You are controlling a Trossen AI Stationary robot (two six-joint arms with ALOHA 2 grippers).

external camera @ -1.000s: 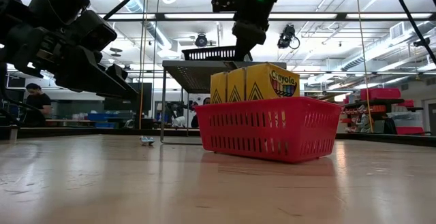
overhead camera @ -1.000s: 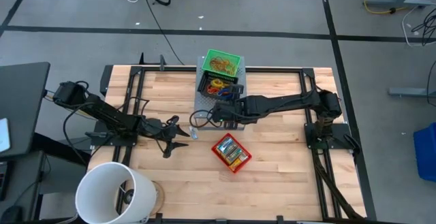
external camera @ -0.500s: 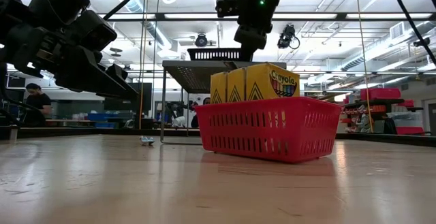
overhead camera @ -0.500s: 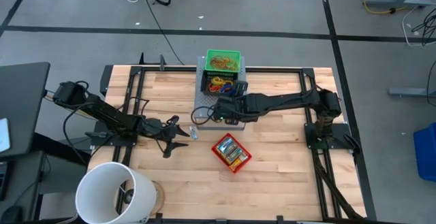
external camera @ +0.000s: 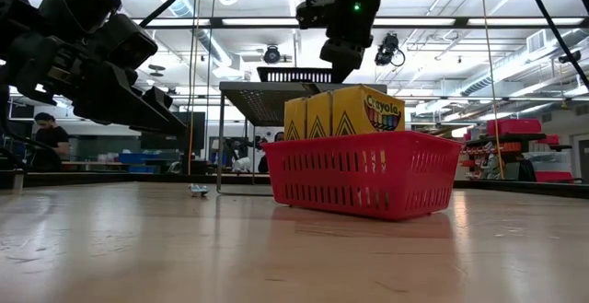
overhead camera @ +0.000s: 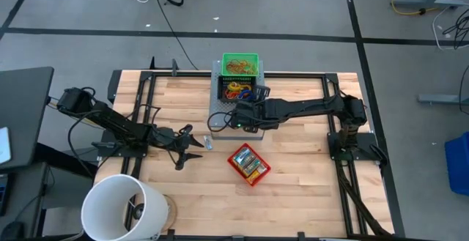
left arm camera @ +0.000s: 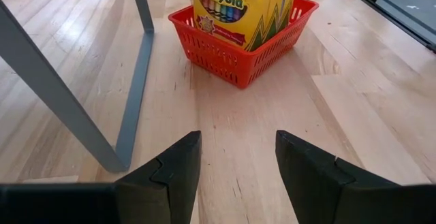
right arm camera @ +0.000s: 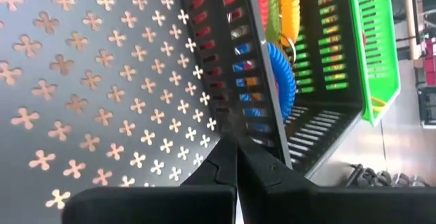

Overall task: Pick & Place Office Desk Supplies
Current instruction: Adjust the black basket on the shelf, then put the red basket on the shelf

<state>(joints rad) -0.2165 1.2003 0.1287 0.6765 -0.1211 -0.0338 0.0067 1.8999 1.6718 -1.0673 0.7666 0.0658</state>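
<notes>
Wooden butcher-block table [overhead camera: 293,190] inside a black frame, grey floor with taped lines around it. Near the back edge, a grey perforated metal stand [right arm camera: 88,81], carrying a black mesh basket [overhead camera: 236,91] of coiled loops in orange, red and blue [right arm camera: 281,71], and behind that a green basket [overhead camera: 241,66] of thin rubber bands. Contents of the green basket too small to sort by colour from above.

Right gripper [right arm camera: 236,157] over the stand's perforated top, just beside the black basket's wall, fingers pressed together, nothing between them; tips hidden under the arm in the high view. Seen from the table's level, the right arm's dark wrist and gripper and the black basket above the stand.

Left gripper [left arm camera: 237,157] low over bare wood near the table's left side, fingers [left arm camera: 178,166] spread, nothing held, pointing toward the red basket [overhead camera: 249,165]. Yellow Crayola crayon boxes [left arm camera: 237,6] standing upright in that basket, their tops cut off in the left wrist view. One grey stand leg [left arm camera: 139,74] between that gripper and the basket's left. Small pale item on the wood [overhead camera: 208,143] near the left gripper, too small to name.

White bucket [overhead camera: 121,208] at the front-left corner, partly cut off. A person [external camera: 48,137] far back in the room, half hidden by the left arm.
</notes>
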